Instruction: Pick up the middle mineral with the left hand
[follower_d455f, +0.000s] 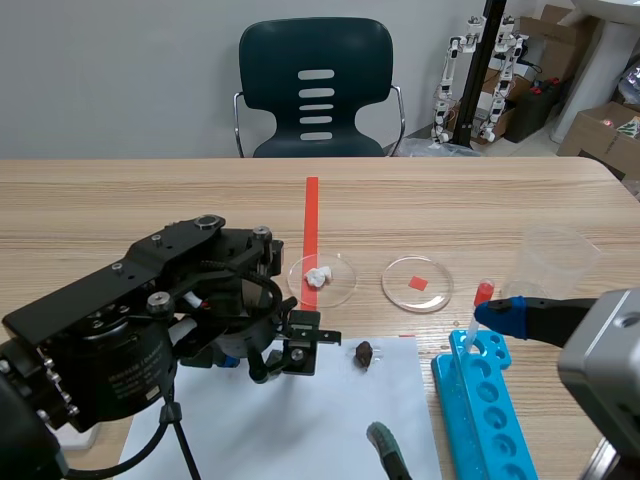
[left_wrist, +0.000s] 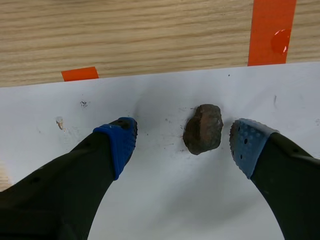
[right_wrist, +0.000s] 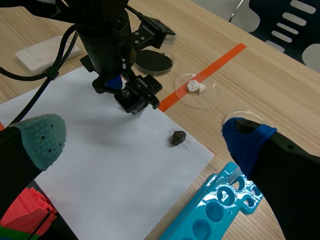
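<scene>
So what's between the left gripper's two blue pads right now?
A brown rock lying on white paper, with a gap to both pads. The left wrist view shows it.

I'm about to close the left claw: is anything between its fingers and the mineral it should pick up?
Nothing visible does. In the left wrist view the brown mineral lies on the white paper between the fingers of the open left claw, with only bare paper in each gap.

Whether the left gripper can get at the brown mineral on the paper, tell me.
Likely yes: the left gripper stands open with the brown mineral lying between its fingers on the white paper, closer to one pad, and nothing else lies between them.
</scene>
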